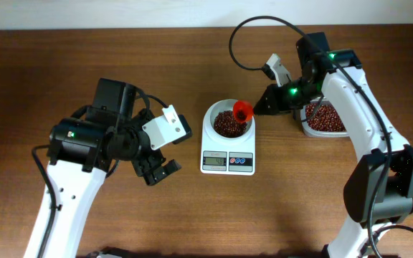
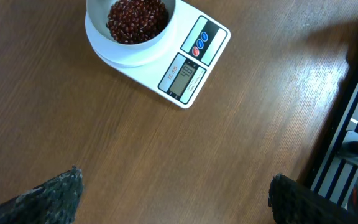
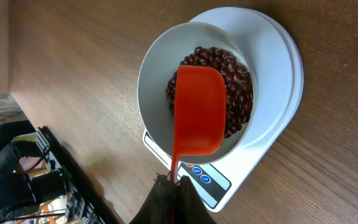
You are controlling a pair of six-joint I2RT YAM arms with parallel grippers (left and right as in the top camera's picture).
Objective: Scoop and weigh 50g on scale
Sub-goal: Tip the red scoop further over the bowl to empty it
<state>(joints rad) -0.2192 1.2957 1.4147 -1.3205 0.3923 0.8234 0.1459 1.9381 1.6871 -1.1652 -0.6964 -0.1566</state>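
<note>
Ahead of the right hand (image 3: 171, 184), pinching a smooth red scoop (image 3: 199, 112), shiny beans (image 3: 238, 93) fill the scale's (image 3: 281, 59) round bowl (image 3: 151, 81); left hand (image 1: 158, 170) spread wide.

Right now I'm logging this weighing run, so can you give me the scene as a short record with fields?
scale: white, mid-table, display reads about 48
bowl: on the scale, holds dark red beans
red scoop: over the bowl, no beans seen in it
right gripper: shut on the scoop's handle
left gripper: open, empty, left of the scale
clear tub: beans inside, right of the scale, partly hidden by the right arm
</note>
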